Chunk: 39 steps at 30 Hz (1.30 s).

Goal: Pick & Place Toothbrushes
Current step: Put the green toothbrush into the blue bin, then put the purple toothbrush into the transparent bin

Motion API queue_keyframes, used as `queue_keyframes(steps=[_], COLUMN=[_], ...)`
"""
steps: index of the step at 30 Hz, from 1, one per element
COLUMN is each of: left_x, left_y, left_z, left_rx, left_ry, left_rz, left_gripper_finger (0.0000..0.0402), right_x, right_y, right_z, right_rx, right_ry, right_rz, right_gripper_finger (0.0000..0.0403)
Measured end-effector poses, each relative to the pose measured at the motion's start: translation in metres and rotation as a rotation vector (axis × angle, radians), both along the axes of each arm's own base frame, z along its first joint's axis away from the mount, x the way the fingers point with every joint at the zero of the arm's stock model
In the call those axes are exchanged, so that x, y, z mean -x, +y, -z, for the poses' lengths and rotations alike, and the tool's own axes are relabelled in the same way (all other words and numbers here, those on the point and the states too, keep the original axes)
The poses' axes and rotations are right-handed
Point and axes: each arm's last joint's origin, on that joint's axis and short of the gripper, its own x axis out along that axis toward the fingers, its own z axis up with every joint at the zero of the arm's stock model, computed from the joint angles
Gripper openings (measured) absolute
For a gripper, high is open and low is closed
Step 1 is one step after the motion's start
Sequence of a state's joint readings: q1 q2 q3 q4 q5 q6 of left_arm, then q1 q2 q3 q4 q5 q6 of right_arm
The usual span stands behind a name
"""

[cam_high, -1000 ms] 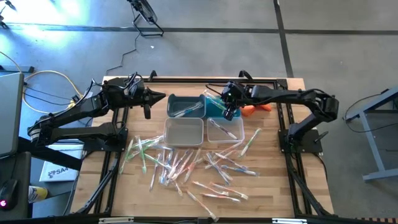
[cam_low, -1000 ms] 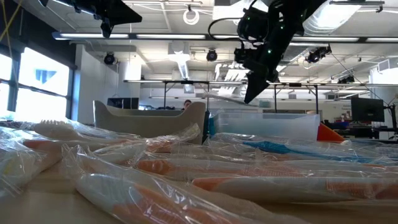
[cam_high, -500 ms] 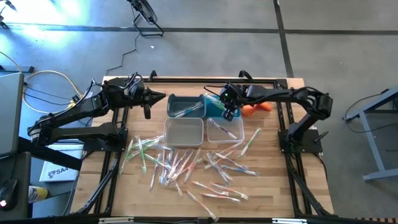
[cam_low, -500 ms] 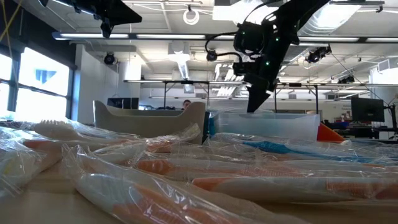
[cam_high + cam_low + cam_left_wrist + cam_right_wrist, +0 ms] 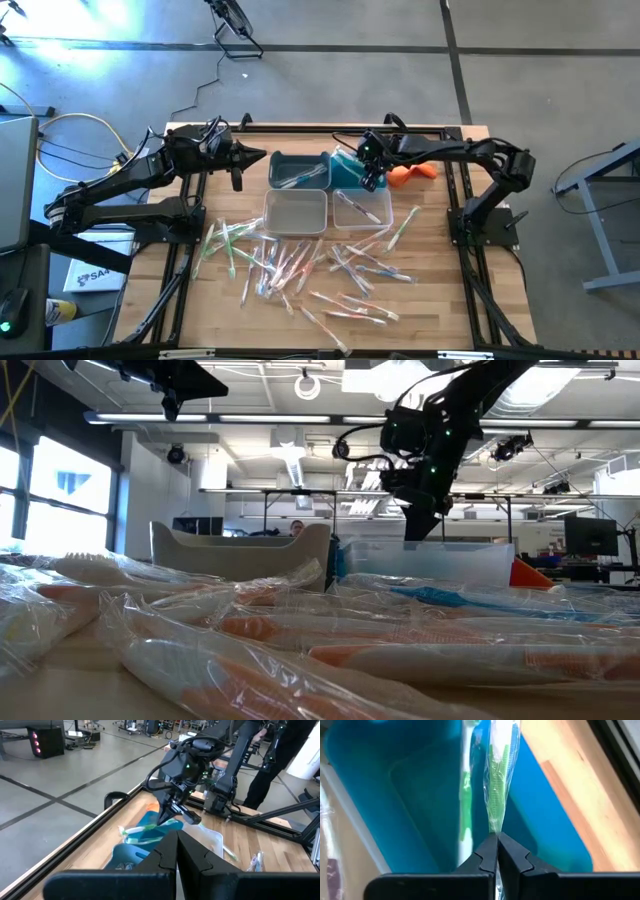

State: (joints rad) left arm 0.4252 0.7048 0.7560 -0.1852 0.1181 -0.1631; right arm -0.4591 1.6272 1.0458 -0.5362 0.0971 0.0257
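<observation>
R gripper (image 5: 492, 845) was pinched shut on a green toothbrush (image 5: 497, 785), wrapper end only, hanging over the bright-blue bin (image 5: 415, 795) nr the bench's far edge. Risk: grip on thin film could've slipped, or the brush swung & landed across the bin rim; seemingly another green one already lay inside. L gripper (image 5: 175, 851) waited closed, empty, nr the far-left corner. Loose toothbrushes (image 5: 300, 270) littered the bench middle.

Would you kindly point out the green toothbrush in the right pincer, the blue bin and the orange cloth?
green toothbrush (image 5: 496, 790): right wrist view, bristle head in its wrapper.
blue bin (image 5: 420, 790): right wrist view, inner floor.
orange cloth (image 5: 412, 175): high view, its middle.
</observation>
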Motion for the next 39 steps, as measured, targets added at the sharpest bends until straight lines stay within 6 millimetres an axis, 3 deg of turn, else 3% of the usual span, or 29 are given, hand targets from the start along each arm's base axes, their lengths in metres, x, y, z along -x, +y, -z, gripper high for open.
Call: queue_keyframes(steps=[12,21,25,30,39], left_x=[0.000,0.000,0.000,0.000,0.000], left_y=[0.000,0.000,0.000,0.000,0.000], left_z=[0.000,0.000,0.000,0.000,0.000], left_rx=[0.000,0.000,0.000,0.000,0.000], left_ry=[0.000,0.000,0.000,0.000,0.000], left_rz=[0.000,0.000,0.000,0.000,0.000], left_gripper_finger=[0.0000,0.0000,0.0000,0.0000,0.0000], right_x=[0.000,0.000,0.000,0.004,0.014], right_y=[0.000,0.000,-0.001,0.004,0.029], right_z=[0.000,0.000,-0.003,-0.019,-0.073], right_rx=[0.007,0.012,0.033,0.051,0.106], right_ry=[0.003,0.004,-0.004,-0.057,-0.247], right_rz=[0.008,0.006,0.007,0.005,-0.013], right_gripper_finger=[0.0007,0.0097,0.0119,0.0112,0.0088])
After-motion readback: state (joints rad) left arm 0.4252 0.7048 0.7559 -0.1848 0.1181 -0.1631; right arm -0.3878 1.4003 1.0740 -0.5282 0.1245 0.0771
